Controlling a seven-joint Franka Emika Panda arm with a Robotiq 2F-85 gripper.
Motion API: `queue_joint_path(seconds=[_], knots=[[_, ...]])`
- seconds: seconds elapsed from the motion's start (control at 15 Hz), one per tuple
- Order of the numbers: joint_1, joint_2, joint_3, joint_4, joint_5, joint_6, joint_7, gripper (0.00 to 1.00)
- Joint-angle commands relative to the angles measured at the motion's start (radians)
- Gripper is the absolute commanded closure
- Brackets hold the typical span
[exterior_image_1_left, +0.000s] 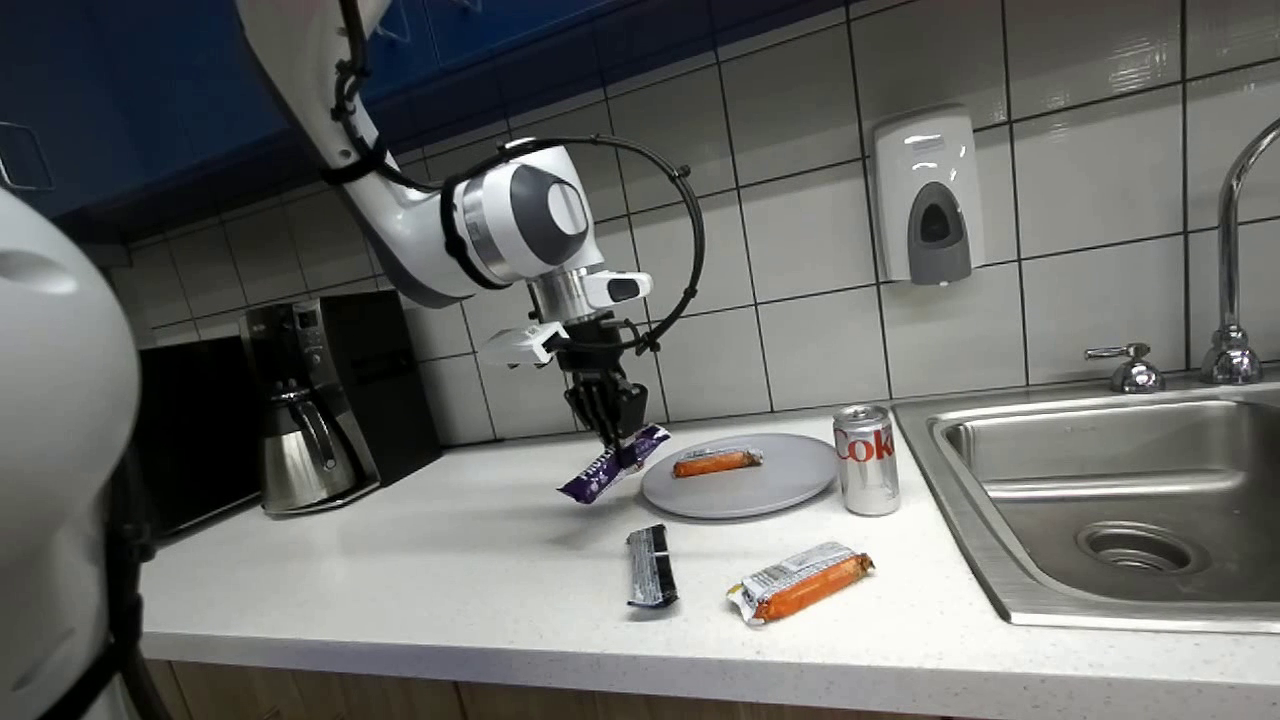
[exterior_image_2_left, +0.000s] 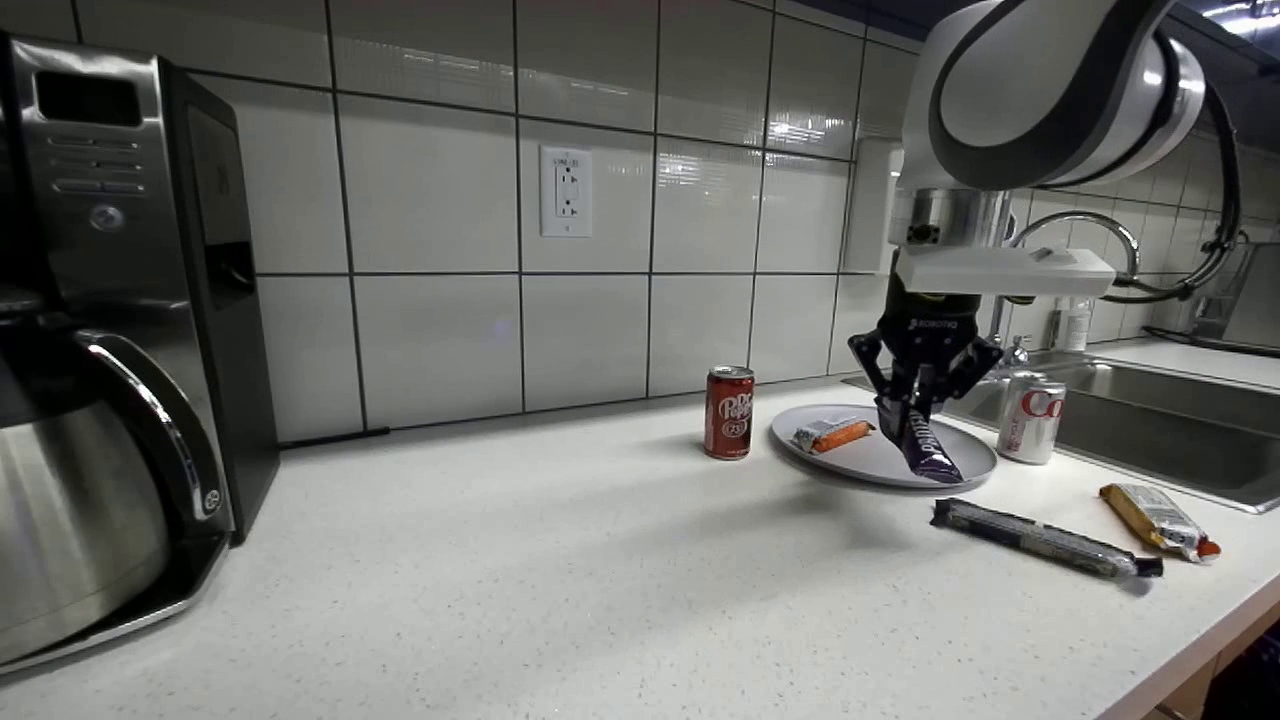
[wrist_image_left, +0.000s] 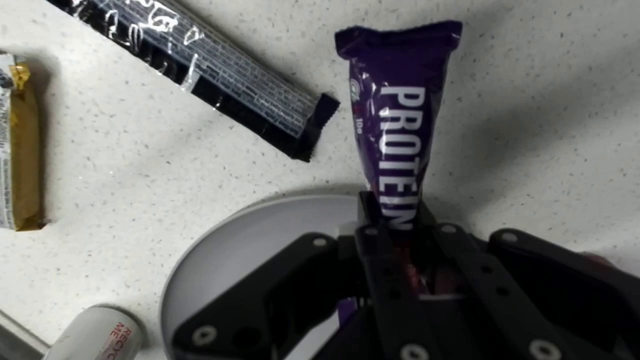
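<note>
In an exterior view, a coffee maker (exterior_image_1_left: 365, 385) stands at nine o'clock from the gray plate (exterior_image_1_left: 745, 497). Nearer, also at nine, the gripper (exterior_image_1_left: 622, 452) is clamped on a tilted purple PROTEIN bar (exterior_image_1_left: 594, 479) above the counter (exterior_image_1_left: 420, 570). A black-wrapped bar (exterior_image_1_left: 652, 566) lies at half past seven, an orange-wrapped bar (exterior_image_1_left: 716, 462) on the plate, a second orange-wrapped bar (exterior_image_1_left: 808, 584) at five. A silver Coke can (exterior_image_1_left: 867, 470) stands at three, the steel sink (exterior_image_1_left: 1090, 445) beyond.

In an exterior view, the fingers (exterior_image_1_left: 614, 428) grip a purple-wrapped bar (exterior_image_1_left: 597, 477) near a gray plate (exterior_image_1_left: 765, 490).
</note>
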Motion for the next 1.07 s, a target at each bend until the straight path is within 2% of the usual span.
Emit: queue_joint_path(seconds=[0.0, 0.4, 0.73, 1.0], knots=[[-0.012, 0.071, -0.022, 0.09, -0.01, -0.043, 0.09, 0.96], [-0.008, 0.179, -0.064, 0.212, 0.061, -0.068, 0.124, 0.96], [-0.015, 0.173, -0.073, 0.243, 0.165, -0.122, 0.111, 0.96], [-0.021, 0.175, -0.089, 0.26, 0.194, -0.149, 0.121, 0.96]])
